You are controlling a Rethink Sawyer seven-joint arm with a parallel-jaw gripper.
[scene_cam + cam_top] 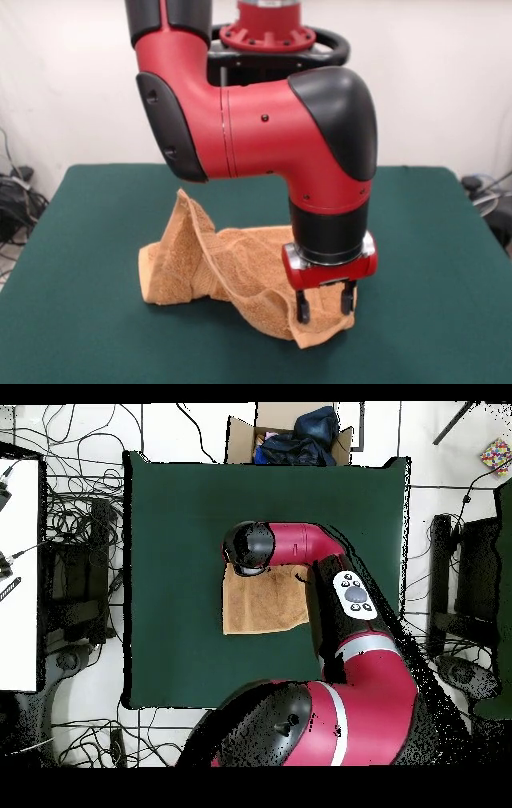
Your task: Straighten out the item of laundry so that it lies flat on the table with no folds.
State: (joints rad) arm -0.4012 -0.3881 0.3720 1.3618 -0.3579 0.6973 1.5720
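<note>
Towel [240, 272] still humped and folded on the surface [432, 264] — pincer [326, 306] spread at its corner — flattening mostly ahead.

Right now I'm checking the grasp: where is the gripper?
In the front view the gripper hangs over the towel's right corner, near the table's middle.

White wall [448, 72], cable-strewn floor [80, 534]

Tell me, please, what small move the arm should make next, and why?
Probably draw the pincer outward, toward the table's open side: it stands at the towel's near corner, and the cloth behind is ridged and folded. I cannot tell whether it has a grip.
</note>
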